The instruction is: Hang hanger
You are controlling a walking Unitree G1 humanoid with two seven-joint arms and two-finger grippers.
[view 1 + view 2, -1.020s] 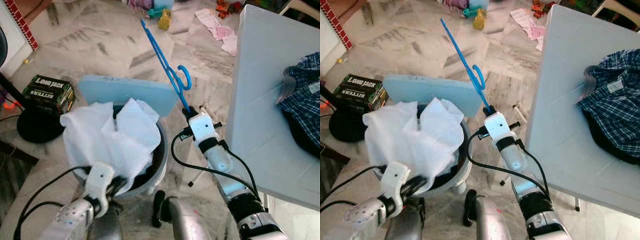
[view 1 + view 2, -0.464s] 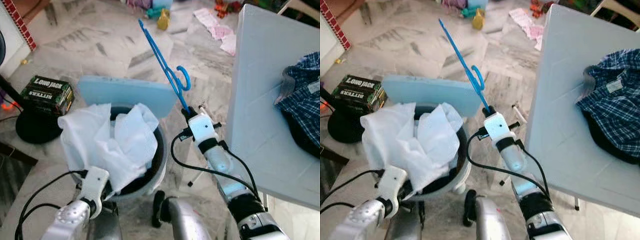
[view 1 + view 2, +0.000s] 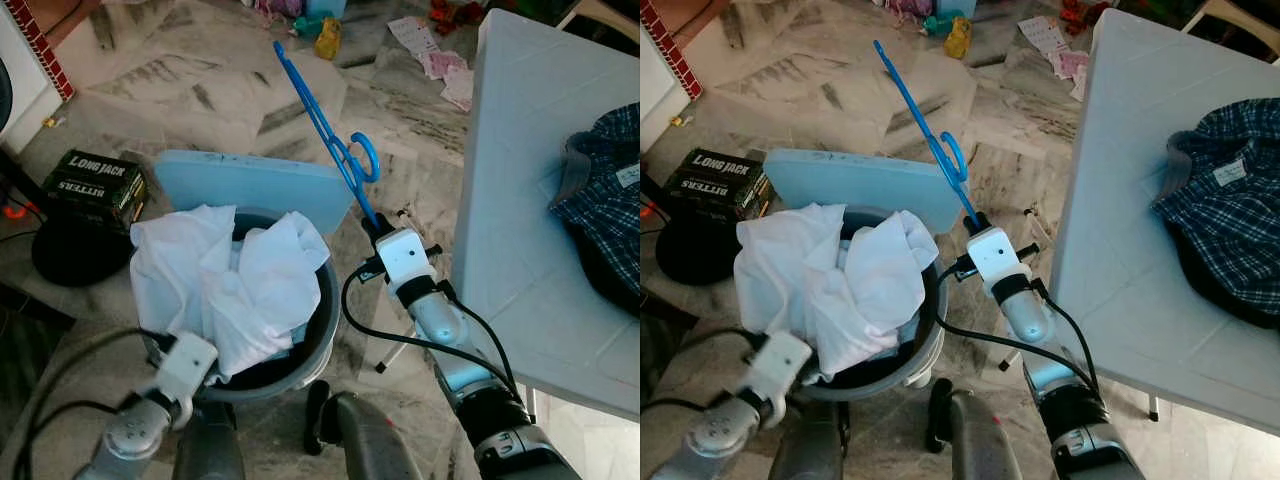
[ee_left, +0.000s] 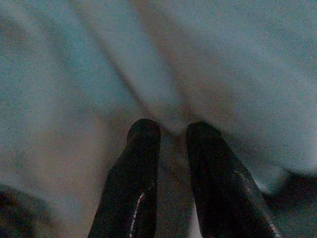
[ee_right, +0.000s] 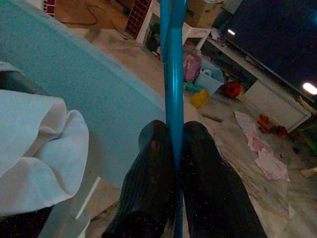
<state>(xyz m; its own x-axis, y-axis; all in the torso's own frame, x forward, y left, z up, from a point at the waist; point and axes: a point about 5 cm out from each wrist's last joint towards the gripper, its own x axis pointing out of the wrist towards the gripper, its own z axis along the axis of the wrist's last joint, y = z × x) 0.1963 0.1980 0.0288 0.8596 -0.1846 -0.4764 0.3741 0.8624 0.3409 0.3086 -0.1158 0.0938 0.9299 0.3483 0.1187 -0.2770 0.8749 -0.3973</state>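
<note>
While my right gripper (image 5: 174, 144) pinches the thin blue plastic hanger (image 3: 325, 125) aloft between bucket and white desk (image 3: 520, 200), my left gripper (image 4: 171, 131) is open beside crumpled white cloth (image 3: 235, 285) at the round grey bucket's (image 3: 325, 320) near rim.

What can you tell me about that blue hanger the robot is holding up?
The blue hanger looks like thin, glossy plastic, with a small curled hook partway along it. The right hand pinches its lower end between two black fingers, shut tight on it. From there it slants up and away from the robot, its far tip above the marble floor. It passes over the edge of a pale blue board that stands behind a bucket of white cloth. Nothing but the hand appears to touch it.
</note>
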